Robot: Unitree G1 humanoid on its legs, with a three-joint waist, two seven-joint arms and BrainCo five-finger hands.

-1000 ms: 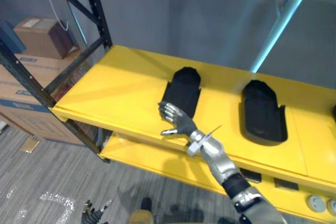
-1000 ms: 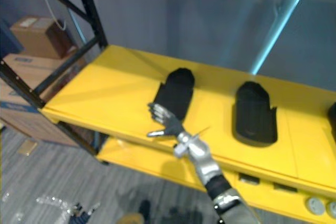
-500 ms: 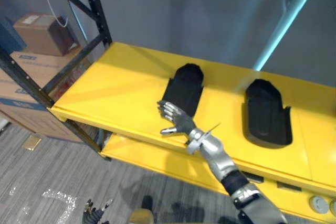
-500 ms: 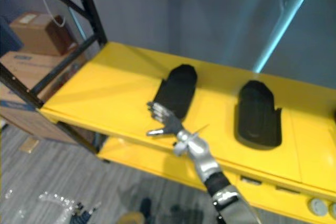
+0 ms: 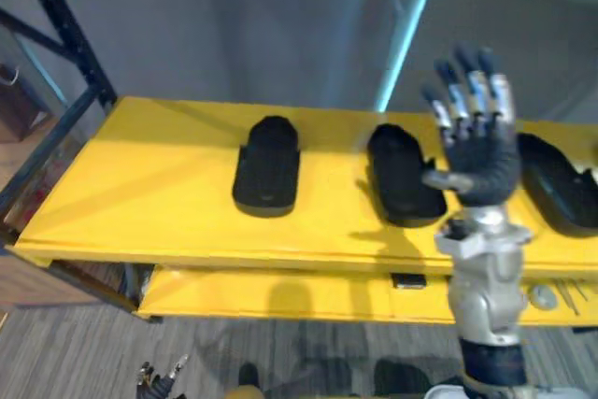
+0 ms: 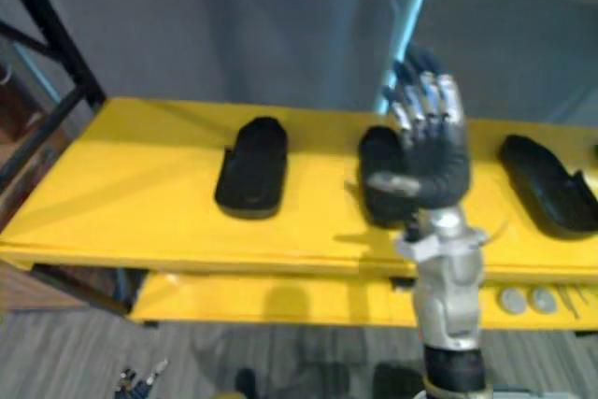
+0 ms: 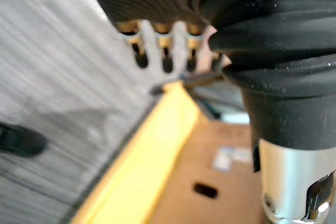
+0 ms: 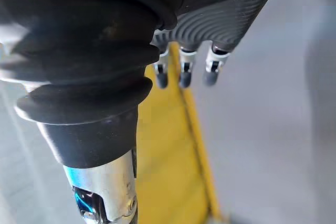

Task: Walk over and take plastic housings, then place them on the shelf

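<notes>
**All set down, nothing held**

Left eye view: you see three black plastic housings point(image 5: 267, 167) lying apart in a row on the yellow shelf point(image 5: 140, 175). Your right robot hand point(image 5: 478, 158) stands upright in front of them, fingers point(image 5: 472, 91) straight and spread, holding nothing. The left robot hand point(image 5: 154, 385) hangs low over the floor point(image 5: 75, 357).

Left wrist view: its fingers point(image 7: 166, 59) hang relaxed and empty.

Right wrist view: straight fingers point(image 8: 182, 74) point along the shelf.

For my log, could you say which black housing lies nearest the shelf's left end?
The leftmost housing; the middle housing and the rightmost housing lie further right.
</notes>
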